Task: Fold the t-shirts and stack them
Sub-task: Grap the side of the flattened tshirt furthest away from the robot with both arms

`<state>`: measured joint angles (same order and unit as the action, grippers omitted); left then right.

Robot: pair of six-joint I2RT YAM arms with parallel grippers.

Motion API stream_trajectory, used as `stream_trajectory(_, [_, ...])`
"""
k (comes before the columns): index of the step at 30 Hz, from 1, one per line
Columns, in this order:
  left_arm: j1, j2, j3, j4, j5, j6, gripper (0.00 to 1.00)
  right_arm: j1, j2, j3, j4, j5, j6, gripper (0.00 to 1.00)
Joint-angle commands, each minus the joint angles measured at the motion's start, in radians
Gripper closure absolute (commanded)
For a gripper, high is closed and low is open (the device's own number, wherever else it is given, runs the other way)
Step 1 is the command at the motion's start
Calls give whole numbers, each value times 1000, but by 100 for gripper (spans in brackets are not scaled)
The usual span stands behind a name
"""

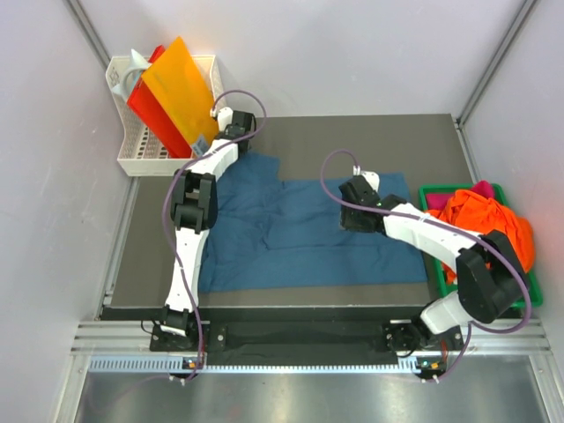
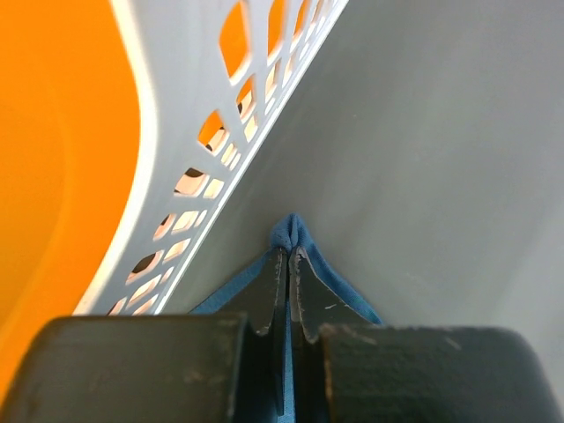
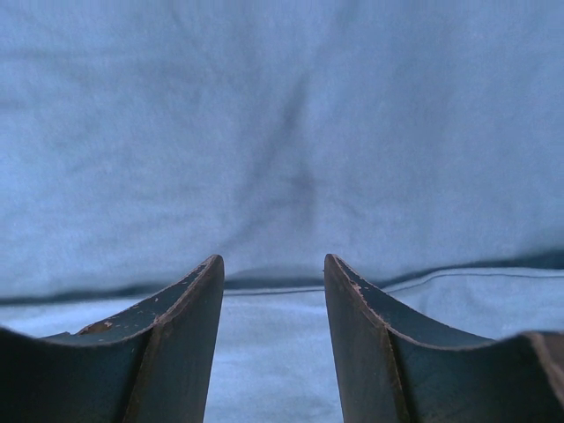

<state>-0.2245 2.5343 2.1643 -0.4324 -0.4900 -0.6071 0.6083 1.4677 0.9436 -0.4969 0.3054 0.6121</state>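
A dark teal-blue t-shirt (image 1: 300, 238) lies spread on the grey mat (image 1: 352, 141). My left gripper (image 1: 207, 144) is at the mat's back left, beside the white basket. In the left wrist view its jaws (image 2: 290, 251) are shut on a pinched corner of the blue cloth (image 2: 293, 231). My right gripper (image 1: 351, 220) is low over the shirt's right half. In the right wrist view it (image 3: 273, 260) stands open, with blue cloth (image 3: 282, 132) and a hem line under the fingertips and nothing between them. An orange t-shirt (image 1: 493, 225) and a magenta one (image 1: 483, 189) are heaped at the right.
The heap sits in a green tray (image 1: 434, 264) off the mat's right edge. A white slotted basket (image 1: 141, 150) with orange and red sheets (image 1: 176, 84) stands at the back left, its wall (image 2: 189, 132) close to my left fingers. Grey walls enclose the table.
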Motion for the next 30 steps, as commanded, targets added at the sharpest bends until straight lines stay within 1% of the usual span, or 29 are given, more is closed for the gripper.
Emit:
stream_trajectory(1, [5, -6, -63, -37, 22, 6, 100, -39, 16, 102, 8, 89, -23, 50])
stream_trajectory(2, [5, -9, -69, -39, 19, 7, 100, -100, 19, 127, 3, 118, -31, 50])
stream_trajectory(4, [5, -28, -90, -29, 15, 13, 100, -177, 35, 156, 1, 138, -26, 49])
stream_trajectory(5, [5, -35, -96, -28, 10, 15, 100, -253, 46, 168, -5, 152, -17, 50])
stream_trajectory(7, [5, -45, -104, -28, 7, 18, 100, -341, 97, 205, -26, 155, 21, 50])
stream_trajectory(10, [5, -55, -116, -29, 4, 9, 100, -399, 176, 244, -19, 158, 40, 51])
stream_trajectory(15, [-2, -75, -145, -29, 5, 0, 100, -452, 302, 325, 61, 127, 48, 51])
stream_trajectory(18, [-6, -91, -167, -29, 4, -3, 100, -450, 400, 449, 60, 118, 28, 51])
stream_trajectory(19, [-6, -95, -172, -31, 4, -5, 100, -453, 422, 513, 55, 113, 17, 51])
stream_trajectory(20, [-6, -104, -178, -28, 4, -6, 100, -452, 460, 538, 55, 112, 9, 51])
stream_trajectory(22, [-7, -114, -195, -26, 5, -8, 100, -452, 485, 581, 67, 113, -3, 50])
stream_trajectory(25, [-9, -129, -216, -26, 5, -13, 100, -450, 517, 603, 92, 121, -14, 50])
stream_trajectory(30, [-10, -154, -245, -26, 4, -10, 100, -466, 575, 636, 84, 135, -23, 50])
